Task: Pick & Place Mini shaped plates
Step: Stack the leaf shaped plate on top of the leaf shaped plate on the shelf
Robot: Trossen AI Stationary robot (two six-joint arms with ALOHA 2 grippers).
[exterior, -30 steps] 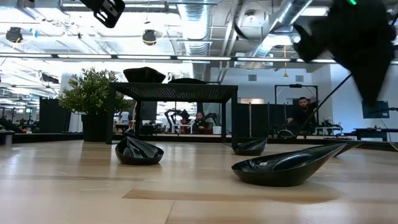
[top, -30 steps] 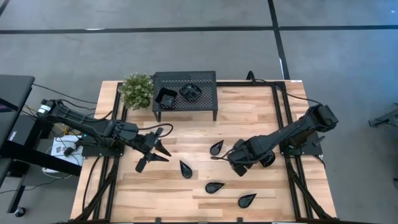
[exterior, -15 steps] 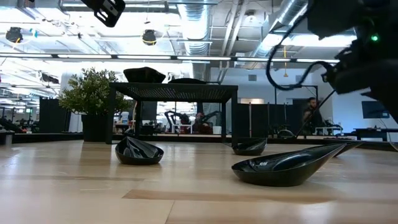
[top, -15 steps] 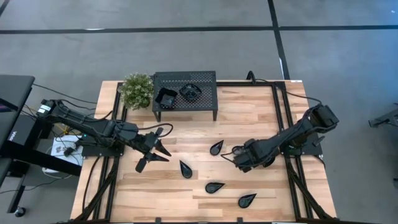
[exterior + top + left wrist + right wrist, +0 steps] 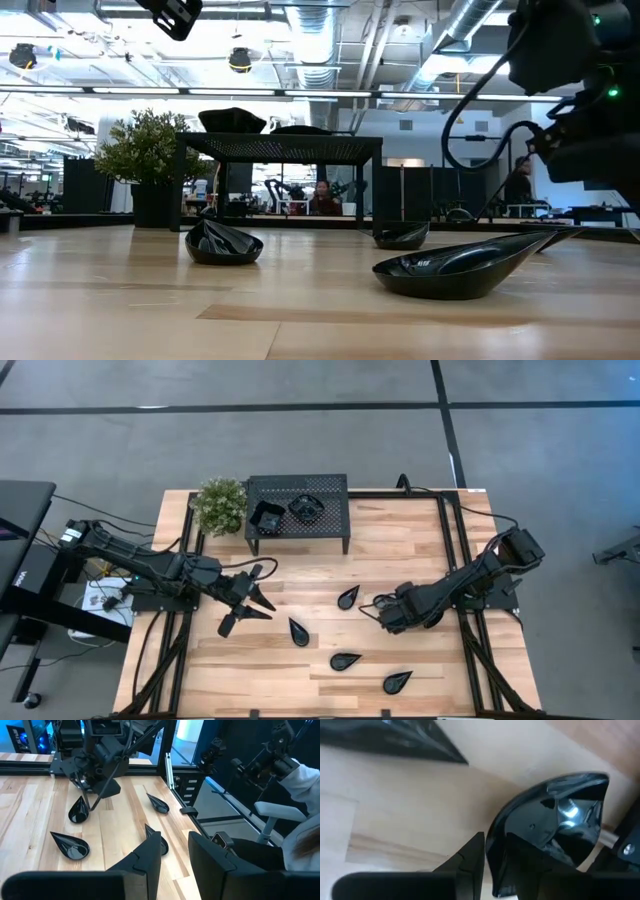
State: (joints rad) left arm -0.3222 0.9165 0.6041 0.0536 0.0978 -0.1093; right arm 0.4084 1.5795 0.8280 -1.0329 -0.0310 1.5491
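Several glossy black teardrop mini plates lie on the wooden table: (image 5: pixel 347 597), (image 5: pixel 298 631), (image 5: pixel 345 660), (image 5: pixel 397 682). Two more mini plates (image 5: pixel 267 516) (image 5: pixel 305 508) sit on top of the black perforated stand (image 5: pixel 325 520) at the far edge. My right gripper (image 5: pixel 388 622) points down at the table's right half, part open around another glossy black mini plate (image 5: pixel 555 820). My left gripper (image 5: pixel 255 598) hovers over the left half, nearly level, open, with nothing between its fingers (image 5: pixel 145 865). My right gripper has the mini plate's rim (image 5: pixel 496 851) between its two part-open fingers, one by the glossy inner face and one by the outer. The fingers come from above, pointing steeply down. Whether the plate's lower edge touches the wood, I cannot tell.
A potted plant (image 5: pixel 220 505) stands left of the stand. Black frame rails (image 5: pixel 455 560) run along the table's sides. A teardrop plate (image 5: pixel 395 740) lies close by the right gripper. People sit in the room beyond the table (image 5: pixel 322 197).
My right gripper has sunk toward the table and rolled about its pointing line, tipping steeper downward, still part open. My left arm has kept still.
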